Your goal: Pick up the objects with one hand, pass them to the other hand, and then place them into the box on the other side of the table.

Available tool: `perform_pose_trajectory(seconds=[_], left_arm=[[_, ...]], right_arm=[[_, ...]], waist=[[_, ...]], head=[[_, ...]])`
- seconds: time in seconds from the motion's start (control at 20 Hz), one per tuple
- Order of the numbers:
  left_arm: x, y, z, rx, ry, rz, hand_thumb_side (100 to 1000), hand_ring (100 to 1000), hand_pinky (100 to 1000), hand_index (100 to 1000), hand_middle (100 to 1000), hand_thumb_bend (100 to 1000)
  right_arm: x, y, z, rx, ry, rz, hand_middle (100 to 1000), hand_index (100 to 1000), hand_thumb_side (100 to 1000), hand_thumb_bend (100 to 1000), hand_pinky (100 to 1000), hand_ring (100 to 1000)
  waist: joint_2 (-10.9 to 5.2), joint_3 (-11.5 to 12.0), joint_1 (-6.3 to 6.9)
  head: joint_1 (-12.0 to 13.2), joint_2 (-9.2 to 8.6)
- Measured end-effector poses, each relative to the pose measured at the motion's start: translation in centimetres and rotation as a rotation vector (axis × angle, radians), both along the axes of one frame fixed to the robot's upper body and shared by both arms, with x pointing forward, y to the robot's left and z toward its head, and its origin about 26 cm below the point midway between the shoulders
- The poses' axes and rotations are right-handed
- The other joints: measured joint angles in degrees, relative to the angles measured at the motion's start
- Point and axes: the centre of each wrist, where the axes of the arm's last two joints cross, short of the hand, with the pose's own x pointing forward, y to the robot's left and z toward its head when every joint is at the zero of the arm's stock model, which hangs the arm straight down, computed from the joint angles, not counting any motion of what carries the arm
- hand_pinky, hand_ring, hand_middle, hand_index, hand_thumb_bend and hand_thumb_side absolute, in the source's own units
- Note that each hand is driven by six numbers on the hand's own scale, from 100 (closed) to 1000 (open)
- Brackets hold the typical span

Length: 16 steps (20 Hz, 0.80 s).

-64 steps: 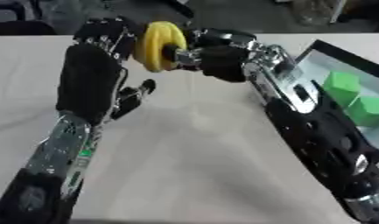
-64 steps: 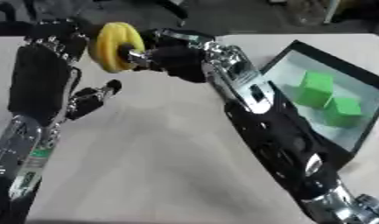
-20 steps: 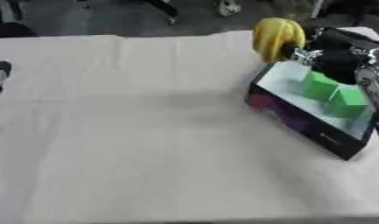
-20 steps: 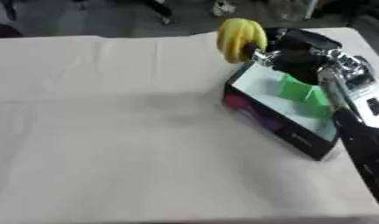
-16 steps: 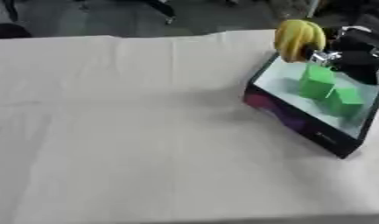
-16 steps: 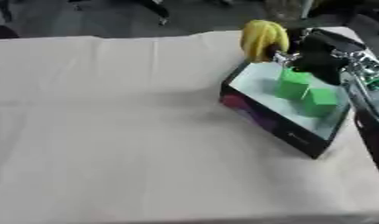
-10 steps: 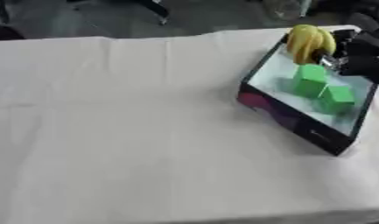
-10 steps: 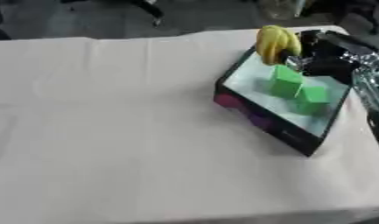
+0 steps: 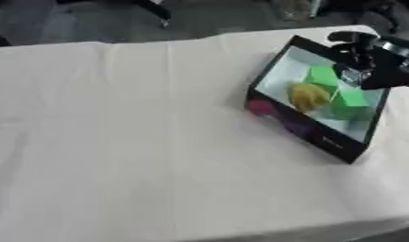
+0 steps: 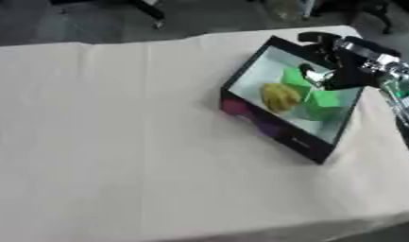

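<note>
Your right hand [image 10: 339,66] hovers empty, fingers relaxed; the yellow object [image 10: 279,97] lies in the box [image 10: 273,130] at its 8 o'clock.

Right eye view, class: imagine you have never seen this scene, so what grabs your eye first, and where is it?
The black-walled box at the table's right side stands out, with a yellow object and green blocks lying inside it. Just above its far right corner hangs the robot's right hand, holding nothing. The rest is pale tablecloth.
</note>
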Motion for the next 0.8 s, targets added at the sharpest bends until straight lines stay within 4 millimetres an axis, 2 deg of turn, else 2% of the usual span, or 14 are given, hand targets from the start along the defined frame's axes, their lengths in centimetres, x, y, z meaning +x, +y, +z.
perform_pose_trajectory(seconds=[0.4, 0.5, 0.55, 0.6, 0.65, 0.7, 0.75, 0.8], left_arm=[[0.2, 0.1, -0.3, -0.004, 0.012, 0.003, 195, 686, 748, 822, 641, 742], [0.1, 0.1, -0.3, -0.006, 0.013, 0.004, 203, 683, 745, 824, 637, 735], [0.1, 0.2, -0.3, -0.009, 0.014, 0.005, 221, 677, 740, 828, 629, 719], [0.1, 0.2, -0.4, -0.017, 0.017, 0.006, 257, 672, 739, 834, 627, 693], [0.1, 0.3, -0.6, -0.03, 0.025, 0.006, 257, 672, 739, 834, 627, 693], [0.1, 0.3, -0.7, -0.048, 0.033, 0.003, 315, 676, 744, 843, 634, 654], [0.0, 0.4, -0.9, -0.067, 0.042, -0.001, 481, 694, 773, 870, 660, 538], [0.0, 0.4, -1.1, -0.088, 0.056, -0.007, 557, 701, 783, 882, 668, 474]], right_arm=[[0.1, -1.0, -1.0, -0.073, -0.041, -0.045, 1000, 1000, 210, 100, 1000, 1000], [0.0, -1.1, -1.0, -0.053, -0.055, -0.06, 1000, 1000, 254, 100, 1000, 1000], [0.0, -1.0, -1.1, -0.029, -0.067, -0.071, 1000, 1000, 327, 100, 1000, 1000], [0.0, -0.8, -1.1, 0.001, -0.079, -0.079, 1000, 1000, 448, 100, 1000, 1000], [-0.1, -0.5, -1.2, 0.034, -0.092, -0.083, 1000, 1000, 448, 100, 1000, 1000], [-0.1, 0.0, -1.3, 0.069, -0.109, -0.082, 1000, 1000, 495, 100, 1000, 1000], [0.0, 0.6, -1.4, 0.105, -0.128, -0.074, 1000, 1000, 532, 100, 1000, 1000], [-0.1, 1.4, -1.7, 0.141, -0.148, -0.061, 1000, 1000, 534, 100, 1000, 1000]], waist=[[0.0, 0.1, 0.0], [0.0, 0.08, 0.0], [0.0, 0.06, 0.01], [0.0, 0.05, 0.03], [0.0, 0.05, 0.05], [0.0, 0.05, 0.05], [0.0, 0.05, 0.05], [0.0, 0.11, 0.05]], head=[[0.28, 0.0], [0.41, 0.0], [0.52, 0.0], [0.65, 0.0], [0.79, 0.0], [0.98, 0.0], [1.28, 0.0], [1.7, 0.0]])
